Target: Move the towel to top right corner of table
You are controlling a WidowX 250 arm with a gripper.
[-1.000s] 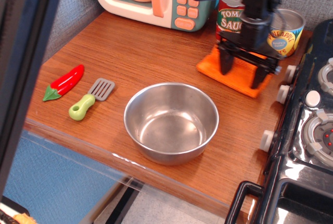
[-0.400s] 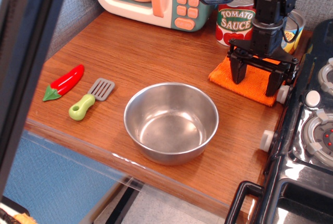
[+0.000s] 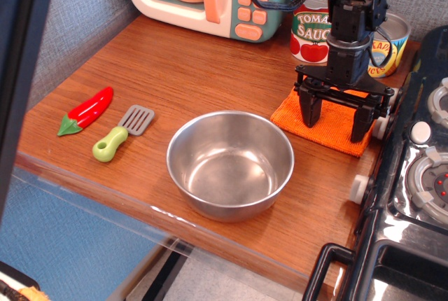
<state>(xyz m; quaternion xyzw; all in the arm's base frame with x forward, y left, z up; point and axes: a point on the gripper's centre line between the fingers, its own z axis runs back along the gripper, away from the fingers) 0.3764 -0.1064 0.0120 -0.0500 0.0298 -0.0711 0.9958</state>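
Shifted since the earlier frames, the towel (image 3: 329, 127) is now seen right of the steel bowl (image 3: 230, 164), in front of the tomato sauce can (image 3: 313, 28). It is straddled by the gripper (image 3: 335, 115), jaws spread wide, nothing clamped. The table (image 3: 189, 77) corner appears nearly reached. Fingertip contact with the cloth cannot be judged, and the pineapple can (image 3: 386, 45) is partly hidden.

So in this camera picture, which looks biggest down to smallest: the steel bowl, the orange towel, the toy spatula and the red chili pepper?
1. Steel bowl, clearly largest.
2. Orange towel, though the gripper hides part of it.
3. Toy spatula and red chili pepper: they look about alike, so no ranking between them.
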